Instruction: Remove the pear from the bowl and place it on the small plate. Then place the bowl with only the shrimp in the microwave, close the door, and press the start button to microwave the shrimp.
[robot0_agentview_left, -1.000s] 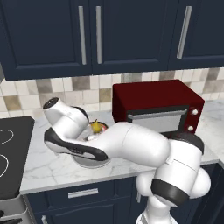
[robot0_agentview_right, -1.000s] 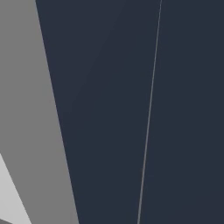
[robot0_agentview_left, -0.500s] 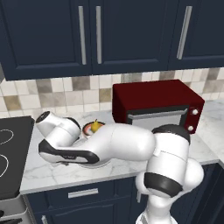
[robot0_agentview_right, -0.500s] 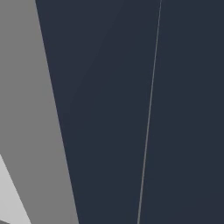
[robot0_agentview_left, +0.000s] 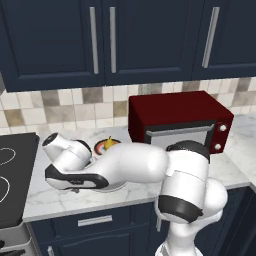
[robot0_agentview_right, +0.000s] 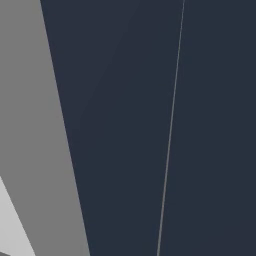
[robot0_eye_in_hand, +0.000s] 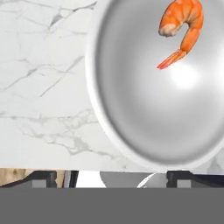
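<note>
Because the pear (robot0_agentview_left: 108, 144) already sits on the small plate (robot0_agentview_left: 101, 145) at the back of the counter (robot0_agentview_left: 45, 197), the next thing to move, I think, is the bowl (robot0_eye_in_hand: 131, 109). It rests on the white marble counter, right under the hand, and only the shrimp (robot0_eye_in_hand: 181, 28) is in it, up near the far side.

On the hand view, the gripper (robot0_eye_in_hand: 118, 177) hangs above the near edge of the bowl. Its two dark tips stand far apart, as wide as they go, and nothing is between them.

That bowl looks hard and shiny, so it will likely be slippery. It is wide and shallow, too wide to squeeze across. My guess is the best place to grab is the thin rim, with one tip inside and one outside. It probably is not heavy, but held by one edge it may tip. If it tips, the little shrimp could slide out, since it is light and loose. So the bowl should be kept flat and moved slowly.

Behind the arm stands a dark red oven (robot0_agentview_left: 180, 120).
</note>
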